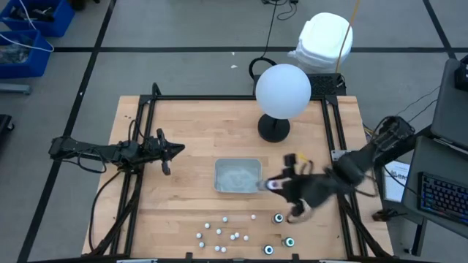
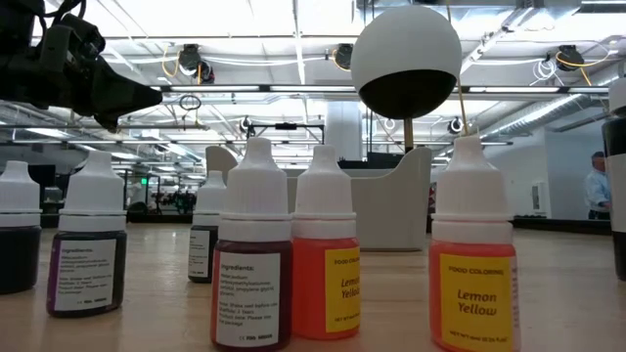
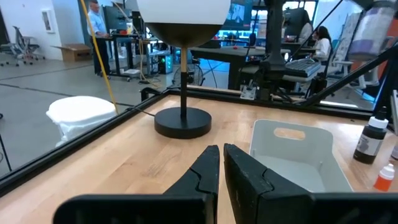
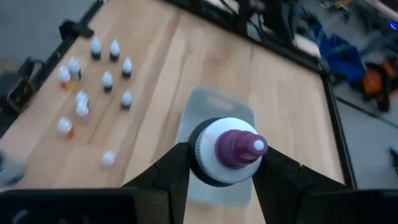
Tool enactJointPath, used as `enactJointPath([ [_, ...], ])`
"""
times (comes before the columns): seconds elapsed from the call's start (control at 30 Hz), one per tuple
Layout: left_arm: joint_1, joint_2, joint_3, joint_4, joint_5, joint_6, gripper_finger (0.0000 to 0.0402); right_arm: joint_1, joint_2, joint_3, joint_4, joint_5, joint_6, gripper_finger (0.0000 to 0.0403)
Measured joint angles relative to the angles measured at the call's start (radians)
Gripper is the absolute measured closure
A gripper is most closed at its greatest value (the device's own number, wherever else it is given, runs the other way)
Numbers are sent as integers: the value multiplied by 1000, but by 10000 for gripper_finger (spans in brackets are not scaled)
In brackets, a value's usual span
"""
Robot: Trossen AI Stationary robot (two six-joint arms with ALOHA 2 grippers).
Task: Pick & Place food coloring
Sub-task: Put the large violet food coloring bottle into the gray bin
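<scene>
Surface: a wooden table (image 1: 190, 131) was seen.
On it: grey tray (image 1: 237, 176), lamp base (image 1: 273, 129), scattered food coloring bottles (image 1: 219, 234).

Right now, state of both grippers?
Left gripper: shut, empty, hovering over the table's left side.
Right gripper: shut on a food coloring bottle with a purple tip and white collar, just right of the grey tray.

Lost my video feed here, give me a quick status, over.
Right gripper shut on a purple-tipped bottle, beside the grey tray. Left gripper shut, parked at table's left. Remaining bottles at front edge. Nothing blocking the tray.
</scene>
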Motion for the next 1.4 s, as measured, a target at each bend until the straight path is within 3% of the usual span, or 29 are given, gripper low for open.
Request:
enactJointPath([
  [0.2,0,0,0,0,0,-2,369,-224,139,52,158,-262,-125,266],
  [0.4,0,0,0,1,0,1,369,-359,272,62,267,-368,-196,266],
  [0.7,0,0,0,0,0,-3,369,-435,426,62,399,-374,-214,266],
  [1.4,0,0,0,0,0,0,369,-462,594,60,427,-404,-184,265],
])
